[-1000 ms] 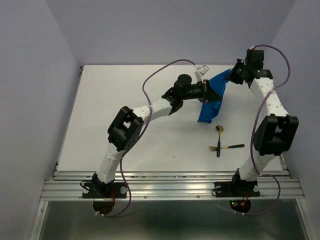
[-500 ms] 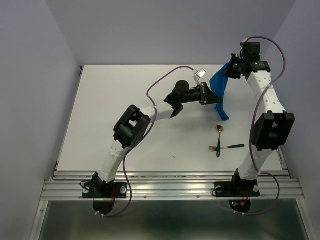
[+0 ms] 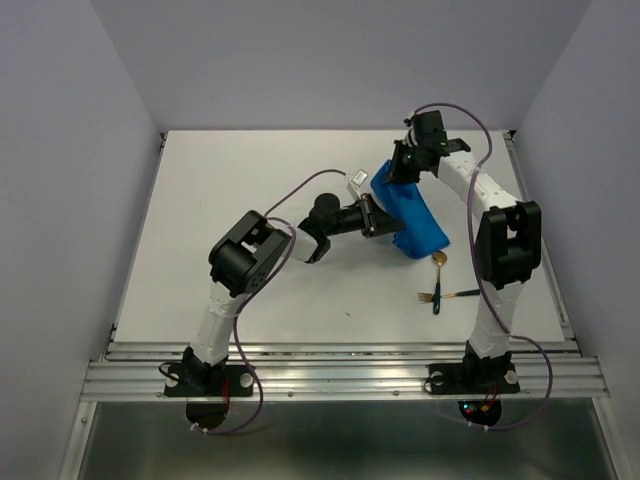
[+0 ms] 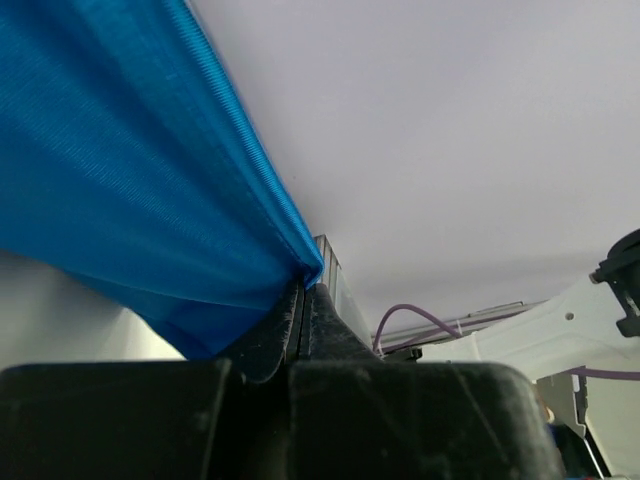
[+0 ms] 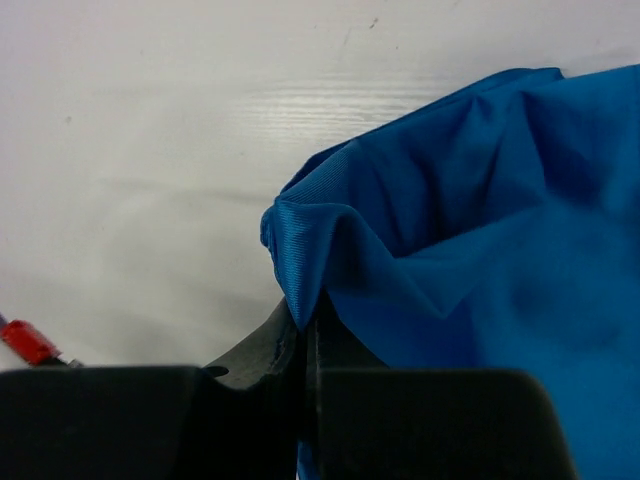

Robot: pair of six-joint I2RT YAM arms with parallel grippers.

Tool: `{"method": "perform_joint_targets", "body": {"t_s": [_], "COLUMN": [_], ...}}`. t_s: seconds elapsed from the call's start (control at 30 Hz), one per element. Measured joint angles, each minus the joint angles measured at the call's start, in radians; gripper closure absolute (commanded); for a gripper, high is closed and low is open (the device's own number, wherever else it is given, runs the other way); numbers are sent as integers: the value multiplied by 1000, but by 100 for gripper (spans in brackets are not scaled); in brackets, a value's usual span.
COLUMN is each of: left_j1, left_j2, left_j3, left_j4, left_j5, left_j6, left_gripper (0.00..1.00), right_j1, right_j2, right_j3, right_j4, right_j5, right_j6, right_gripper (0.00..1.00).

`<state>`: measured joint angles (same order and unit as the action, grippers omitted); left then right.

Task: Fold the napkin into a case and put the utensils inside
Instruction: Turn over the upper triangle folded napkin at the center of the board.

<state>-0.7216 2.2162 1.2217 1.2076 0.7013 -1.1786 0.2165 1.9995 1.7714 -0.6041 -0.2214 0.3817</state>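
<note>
While the left gripper (image 4: 305,292) and right gripper (image 5: 305,318) each clamped a napkin (image 3: 412,218) corner, no case existed yet and the 2 utensils (image 3: 437,292) lay outside

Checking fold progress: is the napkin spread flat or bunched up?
Bunched, not spread: left gripper and right gripper each pinch an edge of the napkin, which sags creased between them.

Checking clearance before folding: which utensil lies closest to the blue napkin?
The spoon, its gold bowl just below the napkin's lower edge; the fork crosses its handle, farther away.
</note>
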Motion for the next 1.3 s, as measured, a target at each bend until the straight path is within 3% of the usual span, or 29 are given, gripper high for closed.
{"method": "perform_joint_targets", "body": {"t_s": [0.23, 0.67, 1.03, 1.3], "left_j1": [24, 39, 50, 50], "left_j2": [-111, -143, -120, -116], "left_j3": [-192, -430, -549, -620], "left_j4": [50, 106, 153, 152], "left_j5": [-27, -71, -82, -101], "left_j6": [12, -20, -108, -126], "left_gripper": [100, 100, 100, 100], "right_j1": [47, 157, 365, 409], "right_j2": [39, 88, 103, 178], "right_j3": [-20, -42, -42, -41], "right_j4": [13, 10, -2, -2], "right_j5": [-38, -33, 295, 364], "right_j6": [23, 33, -11, -23], "right_gripper": [99, 99, 99, 99]}}
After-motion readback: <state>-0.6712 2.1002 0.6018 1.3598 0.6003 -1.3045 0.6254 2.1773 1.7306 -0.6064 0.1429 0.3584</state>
